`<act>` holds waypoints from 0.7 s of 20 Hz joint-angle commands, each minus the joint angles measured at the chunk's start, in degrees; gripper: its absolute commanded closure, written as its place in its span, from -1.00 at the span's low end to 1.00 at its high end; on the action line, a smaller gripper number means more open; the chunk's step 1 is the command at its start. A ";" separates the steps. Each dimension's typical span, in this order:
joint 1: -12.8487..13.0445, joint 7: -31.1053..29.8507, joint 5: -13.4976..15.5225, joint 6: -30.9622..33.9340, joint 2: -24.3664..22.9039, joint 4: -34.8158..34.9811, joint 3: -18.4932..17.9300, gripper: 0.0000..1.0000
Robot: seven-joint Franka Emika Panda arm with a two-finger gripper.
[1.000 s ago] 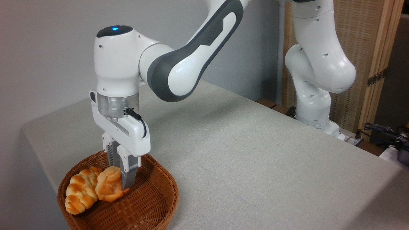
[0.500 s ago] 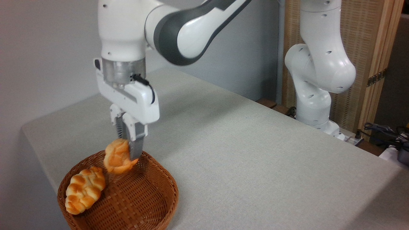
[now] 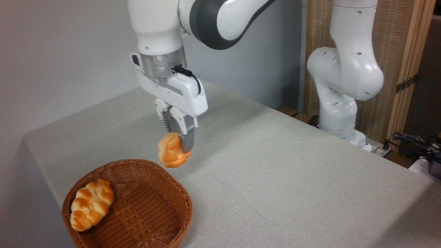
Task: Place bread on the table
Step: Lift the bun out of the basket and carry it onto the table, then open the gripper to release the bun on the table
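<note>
The arm reaches in from the upper part of the scene, its wrist pointing down over the left half of the surface (image 3: 275, 165), which is covered in plain light grey-beige cloth. The gripper (image 3: 179, 143) hangs in the air with its fingers (image 3: 187, 139) drawn in close around the bread (image 3: 171, 155), a small orange-golden knotted bun. The bun sits between the fingers at their lower ends and bulges out to the left and below them. It is blurred, so how far it sits into the grip cannot be told for sure.

The bread is held clear of the cloth, just beyond the far rim of the round brown wicker basket (image 3: 155, 213) and not touching it. The basket stands at the near left corner of the surface. Inside it, against the left wall, lies a longer braided golden-brown loaf (image 3: 91, 205), well apart from the bun.

The arm's white base (image 3: 339, 113) stands at the far right edge of the surface, in front of a woven screen with a wooden frame (image 3: 396, 51). Dark cables (image 3: 417, 141) lie at the right edge.
</note>
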State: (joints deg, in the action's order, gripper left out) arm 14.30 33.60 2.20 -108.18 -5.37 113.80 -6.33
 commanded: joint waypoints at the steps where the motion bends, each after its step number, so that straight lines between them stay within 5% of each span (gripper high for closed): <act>1: 0.20 1.12 0.61 0.95 -1.58 5.11 -0.26 0.03; 3: 0.20 1.47 0.61 -0.53 -0.79 6.43 -0.35 -0.20; 4: 0.11 2.43 0.61 -1.50 0.08 6.52 -0.43 -0.59; 7: 0.29 3.40 0.52 -1.95 1.59 6.52 -0.35 -1.00; 14: 0.46 3.23 0.52 -1.25 0.71 5.56 0.09 -1.00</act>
State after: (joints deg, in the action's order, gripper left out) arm 14.52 35.81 2.20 -109.61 -3.37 120.07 -6.24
